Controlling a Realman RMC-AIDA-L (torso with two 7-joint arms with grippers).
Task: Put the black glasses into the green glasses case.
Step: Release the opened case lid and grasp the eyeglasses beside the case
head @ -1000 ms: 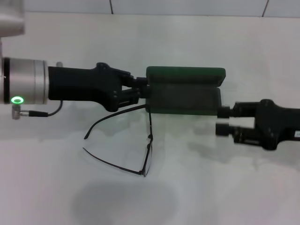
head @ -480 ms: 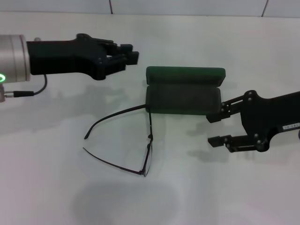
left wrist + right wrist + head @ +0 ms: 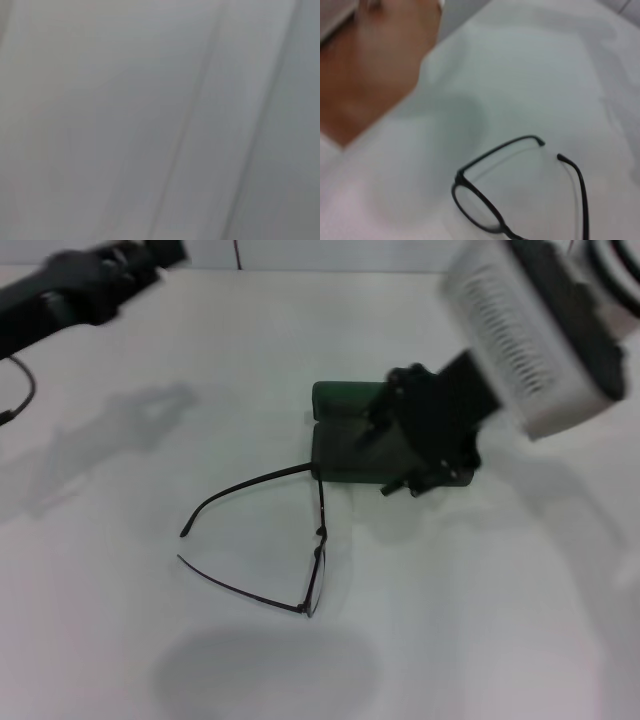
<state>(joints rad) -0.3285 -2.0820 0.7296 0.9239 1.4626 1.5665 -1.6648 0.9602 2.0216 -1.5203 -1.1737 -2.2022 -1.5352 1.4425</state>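
head view: the green glasses case (image 3: 345,440) lies open on the white table (image 3: 480,620), with its lid standing along the far edge. the black glasses (image 3: 318,540) rest on the table just in front of the case's left end, outside it. their temple arms are unfolded and extend to the left, away from the case, and one hinge end lies at the case's front left corner, possibly touching it. the right gripper (image 3: 410,485) hangs above the right half of the case and covers that part; its jaw state cannot be told here. the left gripper (image 3: 150,255) is well apart from the case, at the far left of the table; its jaw state cannot be told either.

left wrist view: only blurred grey surface is visible.

right wrist view: the black glasses (image 3: 485,210) lie on the table, one round lens and both temple tips visible.
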